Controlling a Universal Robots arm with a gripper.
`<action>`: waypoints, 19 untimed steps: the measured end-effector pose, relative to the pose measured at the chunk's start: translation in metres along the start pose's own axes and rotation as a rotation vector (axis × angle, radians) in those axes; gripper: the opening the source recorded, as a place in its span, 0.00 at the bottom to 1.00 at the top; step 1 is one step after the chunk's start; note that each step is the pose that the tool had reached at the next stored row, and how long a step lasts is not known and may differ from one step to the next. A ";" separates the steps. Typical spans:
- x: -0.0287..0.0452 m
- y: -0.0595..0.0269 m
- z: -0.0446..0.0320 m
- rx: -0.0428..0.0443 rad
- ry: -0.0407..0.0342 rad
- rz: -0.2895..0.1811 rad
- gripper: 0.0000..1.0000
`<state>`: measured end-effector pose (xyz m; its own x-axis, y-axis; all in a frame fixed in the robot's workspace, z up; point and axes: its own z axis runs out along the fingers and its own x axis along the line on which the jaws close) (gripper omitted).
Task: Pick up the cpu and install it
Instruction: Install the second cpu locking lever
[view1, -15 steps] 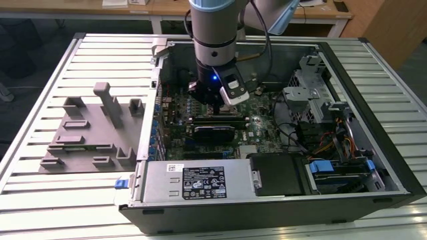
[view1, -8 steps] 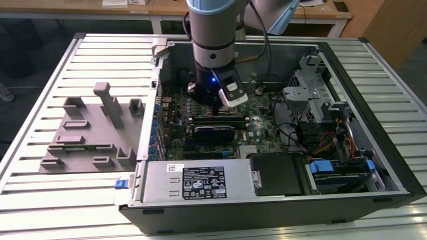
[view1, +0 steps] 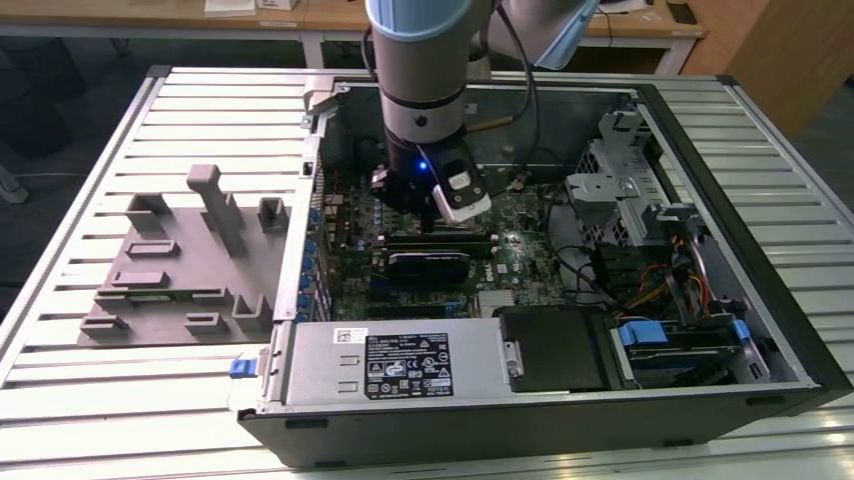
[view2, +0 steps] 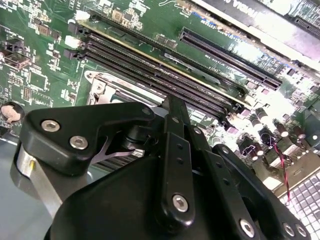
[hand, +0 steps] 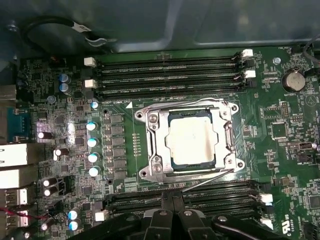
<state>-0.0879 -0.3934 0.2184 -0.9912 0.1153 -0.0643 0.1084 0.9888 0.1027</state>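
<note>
Cpu (hand: 191, 140) lies seated in the motherboard socket (hand: 150, 145), frame around it, so placement looks done; tool (hand: 172, 220) hovers just above the board beside the socket, fingers pressed together, pinching nothing.

Cpu (hand: 192, 140) sits in the socket frame (hand: 150, 145) mid-motherboard (hand: 280, 100), between two banks of memory slots (hand: 165, 75). Gripper (view1: 451, 205) hangs above it inside the computer case (view1: 747, 330); grey tray (view1: 174, 270) lies at the table's (view1: 80, 180) exterior-view-left edge.

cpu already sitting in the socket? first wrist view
Yes, in the first wrist view the cpu lies flat inside the metal socket frame on the motherboard, silvery top up, with nothing gripping it.
</note>
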 end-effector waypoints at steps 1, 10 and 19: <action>0.0002 -0.0010 0.0003 -0.0065 0.0007 0.000 0.11; 0.0016 -0.0117 0.0027 -0.0791 0.0086 0.006 0.11; 0.0065 -0.0202 0.0058 -0.1409 0.0154 0.011 0.11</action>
<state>-0.0961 -0.4121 0.2101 -0.9913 0.1232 -0.0473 0.1083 0.9643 0.2417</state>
